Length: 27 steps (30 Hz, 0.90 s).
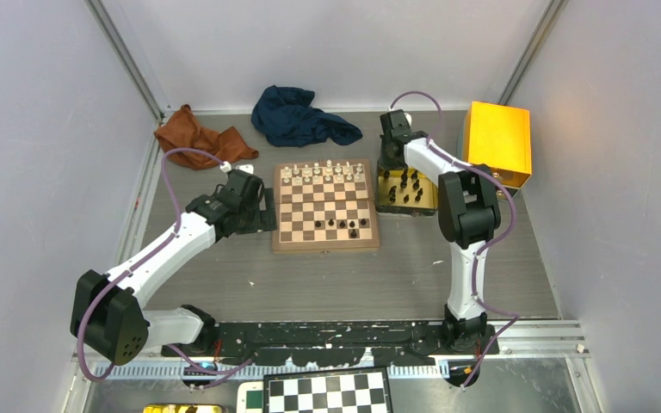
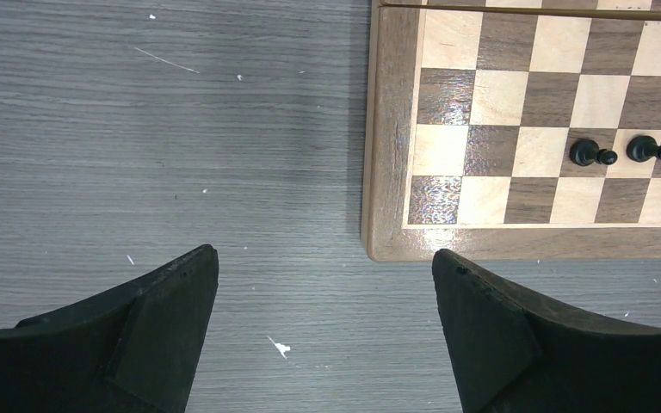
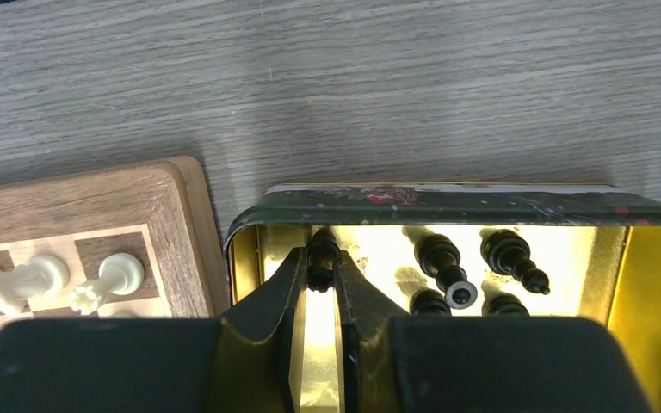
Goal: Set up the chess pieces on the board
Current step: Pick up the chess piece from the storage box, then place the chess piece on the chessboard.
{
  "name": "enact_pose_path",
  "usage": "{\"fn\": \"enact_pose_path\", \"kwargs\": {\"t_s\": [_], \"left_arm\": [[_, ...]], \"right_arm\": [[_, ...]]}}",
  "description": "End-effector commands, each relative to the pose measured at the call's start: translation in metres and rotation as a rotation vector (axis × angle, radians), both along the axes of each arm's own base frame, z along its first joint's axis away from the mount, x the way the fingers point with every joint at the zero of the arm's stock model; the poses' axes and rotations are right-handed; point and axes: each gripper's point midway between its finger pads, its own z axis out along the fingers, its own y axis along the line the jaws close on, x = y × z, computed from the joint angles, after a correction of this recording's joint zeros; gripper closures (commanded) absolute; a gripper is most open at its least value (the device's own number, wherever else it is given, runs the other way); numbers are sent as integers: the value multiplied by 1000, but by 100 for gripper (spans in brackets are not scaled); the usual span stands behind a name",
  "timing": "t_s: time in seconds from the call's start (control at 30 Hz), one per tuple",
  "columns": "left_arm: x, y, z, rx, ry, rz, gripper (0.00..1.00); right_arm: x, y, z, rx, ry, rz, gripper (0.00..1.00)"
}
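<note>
My right gripper (image 3: 322, 268) pinches a black chess piece (image 3: 321, 243) in the tin (image 3: 620, 284); next, I judge, a straight lift to the board (image 3: 185, 224) at its left. My left gripper (image 2: 323, 284) hangs wide open, empty

Tiny black chess pieces (image 1: 345, 224) stand on the wooden board's (image 1: 323, 246) near rows. More sit in a gold tin (image 3: 447, 205) alongside, one pinched by the right gripper (image 3: 322, 267).

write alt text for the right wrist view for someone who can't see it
The right pincer is closed on a black chess piece inside a gold tin tray, where several more black pieces sit. To the left, a corner of the wooden board shows white pieces on its squares.
</note>
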Motion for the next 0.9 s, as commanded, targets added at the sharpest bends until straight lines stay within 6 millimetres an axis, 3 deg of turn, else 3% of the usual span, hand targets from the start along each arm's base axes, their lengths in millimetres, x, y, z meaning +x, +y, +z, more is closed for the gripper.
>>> {"fn": "enact_pose_path", "kwargs": {"t_s": [0.0, 0.17, 0.37, 0.6, 0.87], "left_arm": [[12, -2, 18, -17, -65, -5, 5], [11, -4, 18, -28, -70, -10, 5], [12, -5, 20, -37, -78, -14, 5], [12, -6, 18, -41, -77, -15, 5], [13, -9, 16, -53, -71, -19, 5]], "right_arm": [[7, -5, 65, 13, -137, -5, 99], [-2, -8, 85, 10, -160, -8, 99], [-31, -4, 111, 13, -184, 16, 99], [-93, 29, 127, 0, -179, 118, 99], [-165, 57, 115, -2, -147, 177, 99]]}}
